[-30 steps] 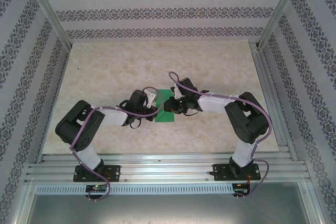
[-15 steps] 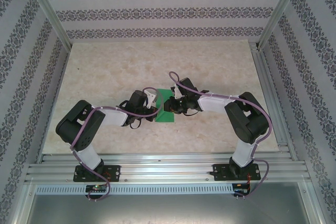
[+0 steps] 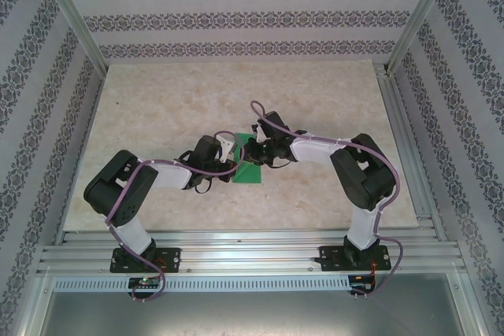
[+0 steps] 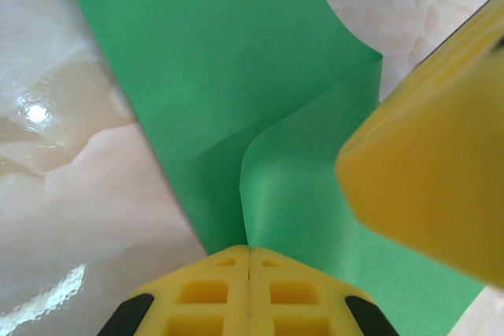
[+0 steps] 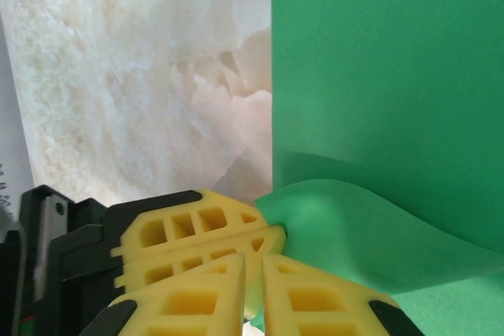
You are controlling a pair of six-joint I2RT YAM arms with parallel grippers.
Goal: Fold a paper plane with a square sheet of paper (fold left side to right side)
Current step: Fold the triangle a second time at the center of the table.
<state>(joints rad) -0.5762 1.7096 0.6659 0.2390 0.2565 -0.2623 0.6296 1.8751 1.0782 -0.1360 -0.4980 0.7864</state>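
Observation:
The bright-green square sheet of paper (image 3: 250, 171) lies mid-table between the two arms. In the left wrist view its flat part (image 4: 213, 53) rests on the table. A raised flap (image 4: 315, 186) runs down into the seam of my left gripper (image 4: 249, 249), which is shut on the flap's edge. My right gripper (image 5: 253, 273) sits right beside the left gripper's fingers (image 5: 197, 230), its jaws a narrow slit apart. The curled flap (image 5: 378, 226) bulges against its right finger. From above, the left gripper (image 3: 233, 149) and right gripper (image 3: 253, 149) nearly touch over the sheet's far half.
The pale marble-look table (image 3: 197, 100) is boxed in by patterned walls with metal posts. Aluminium rails (image 3: 252, 253) carrying the arm bases run along the near edge, and another rail (image 3: 403, 139) runs along the right side.
The right gripper has slid a little left and farther back, closer to the left gripper, and its jaws have narrowed. The left arm and its pinch on the flap have not moved.

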